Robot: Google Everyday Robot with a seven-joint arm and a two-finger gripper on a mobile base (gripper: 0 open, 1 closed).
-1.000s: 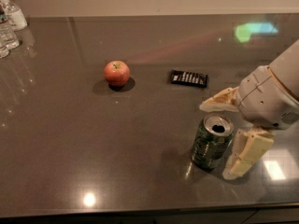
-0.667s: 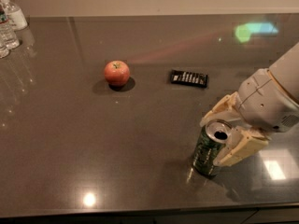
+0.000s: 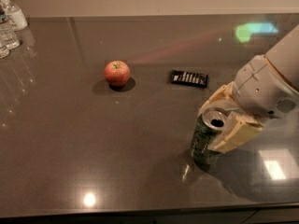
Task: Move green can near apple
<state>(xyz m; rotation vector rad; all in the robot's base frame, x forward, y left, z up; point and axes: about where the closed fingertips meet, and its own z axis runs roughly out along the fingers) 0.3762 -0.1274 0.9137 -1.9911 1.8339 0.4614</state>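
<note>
The green can [image 3: 204, 141], dark green with a silver top and a pull-tab hole, stands upright on the dark table [image 3: 93, 148] at the front right. My gripper [image 3: 220, 119] comes in from the right. Its cream fingers [image 3: 233, 133] are shut on the can's upper part, one behind it and one in front. The apple [image 3: 117, 73], red-orange with a short stem, sits on the table to the far left of the can, well apart from it.
A flat black rectangular object [image 3: 188, 78] lies between the apple and the can, a little further back. Clear plastic bottles [image 3: 9, 24] stand at the back left corner. The table's front edge runs some way below the can.
The fingers were spread wide on either side of the can and have closed onto it. The can now leans slightly.
</note>
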